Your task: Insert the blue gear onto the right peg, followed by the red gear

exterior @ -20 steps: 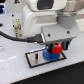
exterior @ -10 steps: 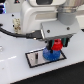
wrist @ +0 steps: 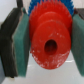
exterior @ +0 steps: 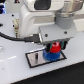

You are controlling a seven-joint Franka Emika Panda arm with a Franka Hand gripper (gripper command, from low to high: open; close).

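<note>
- Since the earlier frames the arm (exterior: 47, 17) has come lower over the plate; the red gear, which hung clearly above the blue one, now sits almost on it.
- The tabletop (exterior: 15, 72) is white, and a dark cable (exterior: 17, 36) runs across it from the exterior view's left edge to the arm.
- The plate (exterior: 34, 59), grey with a black border, lies near the middle of the tabletop, and its end on the exterior view's right carries the gears.
- The gripper (exterior: 53, 47) hangs straight over that end of the plate, and its jaws are clamped on the red gear, one pad (wrist: 21, 42) pressing each side in the wrist view.
- The blue gear (exterior: 50, 55) lies flat on the plate at this same end, so I judge it is already on the right peg; the peg itself is hidden under the gears.
- The red gear (exterior: 53, 48) is directly above the blue gear, and in the wrist view its centre hole (wrist: 51, 46) looks dark, with blue teeth showing behind it.
- I cannot tell if the red gear already touches the blue one.
- The step in hand seems to be the second insertion: the next move calls for a straight descent with the hole kept over the peg, then releasing the gear only when it is seated.
</note>
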